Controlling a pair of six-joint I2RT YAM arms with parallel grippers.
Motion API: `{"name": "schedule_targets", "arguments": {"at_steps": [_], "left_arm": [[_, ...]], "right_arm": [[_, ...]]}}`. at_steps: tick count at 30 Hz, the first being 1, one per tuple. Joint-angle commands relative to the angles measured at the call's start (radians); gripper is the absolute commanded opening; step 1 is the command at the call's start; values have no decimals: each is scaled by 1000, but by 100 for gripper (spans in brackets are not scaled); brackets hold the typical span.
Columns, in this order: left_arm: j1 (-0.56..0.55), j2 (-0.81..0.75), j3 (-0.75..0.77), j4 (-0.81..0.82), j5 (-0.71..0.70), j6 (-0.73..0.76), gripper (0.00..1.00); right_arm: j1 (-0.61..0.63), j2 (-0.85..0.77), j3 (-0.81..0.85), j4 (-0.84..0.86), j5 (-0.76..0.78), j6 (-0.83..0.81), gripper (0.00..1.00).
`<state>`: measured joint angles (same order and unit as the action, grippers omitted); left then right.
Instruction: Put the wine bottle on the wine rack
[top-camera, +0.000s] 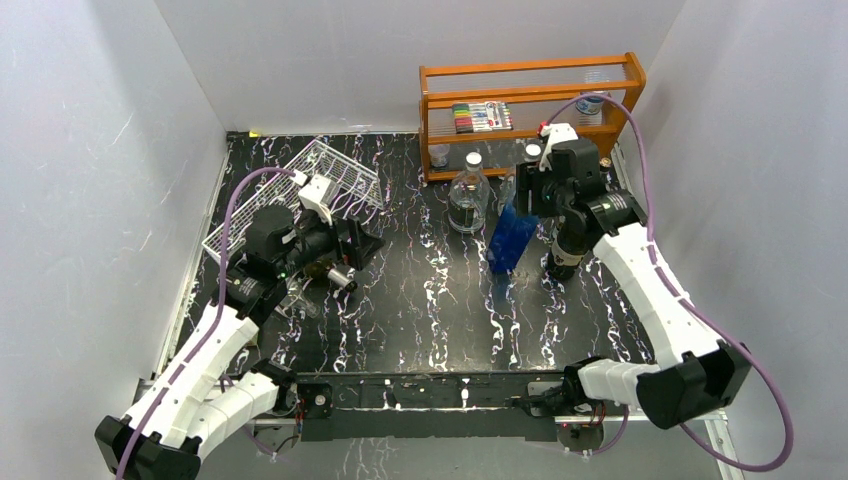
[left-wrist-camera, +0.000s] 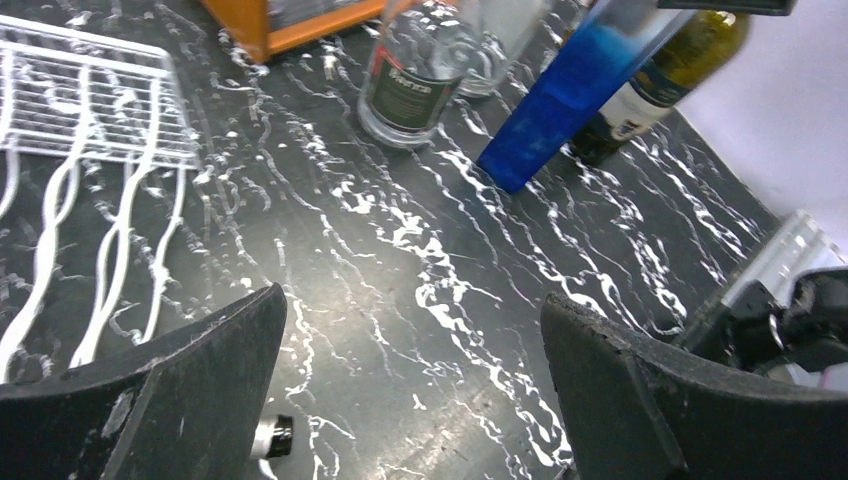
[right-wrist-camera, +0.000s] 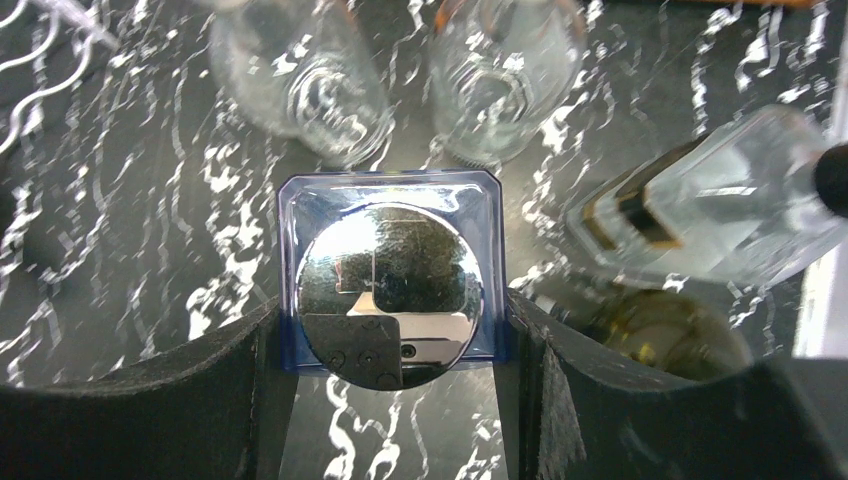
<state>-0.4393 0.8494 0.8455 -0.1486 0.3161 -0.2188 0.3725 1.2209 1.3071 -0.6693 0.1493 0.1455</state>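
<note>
Target not racked yet: the right gripper (right-wrist-camera: 390, 370) was clamped on the tilted blue square bottle (right-wrist-camera: 390, 195) (the target), the left gripper (left-wrist-camera: 412, 330) gaped empty, and the dark green glass wine bottle (left-wrist-camera: 655, 85) stood on the black marbled table (top-camera: 430, 310), well apart from the white wire-grid wine rack (top-camera: 310, 175).

Overhead, two wrists; shared blue bottle (top-camera: 510, 235)

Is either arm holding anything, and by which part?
The right end effector grips the blue bottle by its upper sides, beside the chrome cap; the left end effector holds nothing.

Both fingers (right-wrist-camera: 150, 400) touching blue square bottle (right-wrist-camera: 390, 195); clear bottles (right-wrist-camera: 300, 80) beyond.
</note>
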Motion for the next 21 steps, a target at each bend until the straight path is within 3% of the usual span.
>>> {"name": "schedule_targets", "arguments": {"at_steps": [1,9,12,14,21], "left_arm": [[5,-5,-32,120,156,-1,98],[-46,41,-126,314,204,-102,90],[-87,52,-160,370,173,-78,90],[-121,70,-169,385,146,-49,98],[-255,189,-169,463,58,65,98]], "right_arm": [[-1,-139,-6,94,-137,81,47],[-1,-253,-190,283,-286,223,44],[0,-292,-256,340,-291,278,44],[-1,-319,-297,379,-319,309,44],[-2,-378,-355,386,-336,357,44]]}}
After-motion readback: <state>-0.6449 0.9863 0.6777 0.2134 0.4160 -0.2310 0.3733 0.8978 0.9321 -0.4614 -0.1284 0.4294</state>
